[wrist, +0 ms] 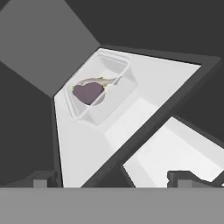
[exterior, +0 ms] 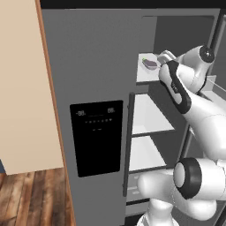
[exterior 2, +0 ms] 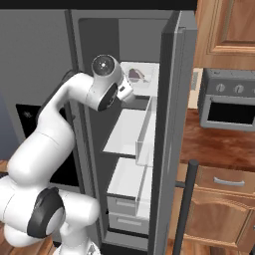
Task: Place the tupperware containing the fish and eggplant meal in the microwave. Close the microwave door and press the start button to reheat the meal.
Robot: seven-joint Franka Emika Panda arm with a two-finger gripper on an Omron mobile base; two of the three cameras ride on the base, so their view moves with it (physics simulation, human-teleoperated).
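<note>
The tupperware (wrist: 101, 87) sits on the top shelf (wrist: 144, 83) of an open fridge, back in the shelf's corner. In it lie a dark purple eggplant (wrist: 87, 92) and a pale fish piece (wrist: 106, 81). The left base view shows the tupperware (exterior: 150, 64) just left of my hand, and the right base view shows the tupperware (exterior 2: 138, 75) beyond my wrist. My gripper (wrist: 113, 179) is open with nothing between its fingers. It hovers in front of the shelf, short of the container and apart from it. The microwave and its door are out of view.
The fridge's right door (exterior 2: 172, 124) stands open beside my arm. Its shut left door carries a black dispenser panel (exterior: 97, 137). Lower white shelves (exterior 2: 127, 132) and drawers (exterior 2: 124, 209) sit below. A grey toaster oven (exterior 2: 229, 107) rests on the wooden counter (exterior 2: 214, 144) to the right.
</note>
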